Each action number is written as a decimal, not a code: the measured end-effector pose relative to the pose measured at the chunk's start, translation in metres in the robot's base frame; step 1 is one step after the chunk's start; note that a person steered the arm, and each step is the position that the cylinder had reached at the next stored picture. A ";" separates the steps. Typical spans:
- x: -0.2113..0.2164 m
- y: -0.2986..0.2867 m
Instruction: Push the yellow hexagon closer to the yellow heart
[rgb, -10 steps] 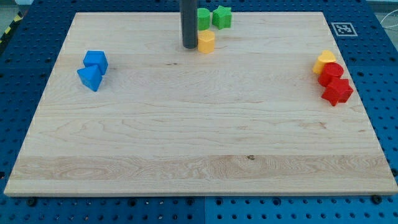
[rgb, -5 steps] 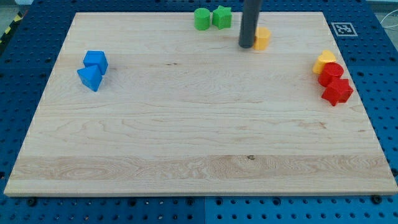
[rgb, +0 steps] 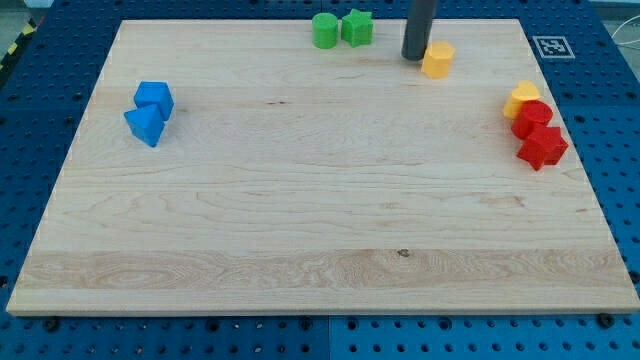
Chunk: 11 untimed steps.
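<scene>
The yellow hexagon (rgb: 437, 60) lies near the view's top, right of centre, on the wooden board (rgb: 300, 200). My tip (rgb: 415, 56) stands just to its left, close to it or touching. The yellow heart (rgb: 520, 98) sits near the board's right edge, below and to the right of the hexagon, with a wide gap between them.
Two red blocks (rgb: 533, 118) (rgb: 542, 147) sit right below the yellow heart, touching it. A green cylinder (rgb: 324, 30) and a green star-like block (rgb: 357, 26) are at the top centre. Two blue blocks (rgb: 154, 98) (rgb: 145, 124) sit at the left.
My tip has moved to the right along the top of the board, pushing the yellow hexagon away from the green blocks towards the yellow heart.
</scene>
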<state>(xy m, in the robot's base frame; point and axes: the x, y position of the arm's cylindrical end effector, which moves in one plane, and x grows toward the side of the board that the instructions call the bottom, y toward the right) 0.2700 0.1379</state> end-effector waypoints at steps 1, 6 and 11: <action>0.000 0.027; 0.005 0.038; 0.044 0.037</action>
<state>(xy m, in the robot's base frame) 0.3136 0.1751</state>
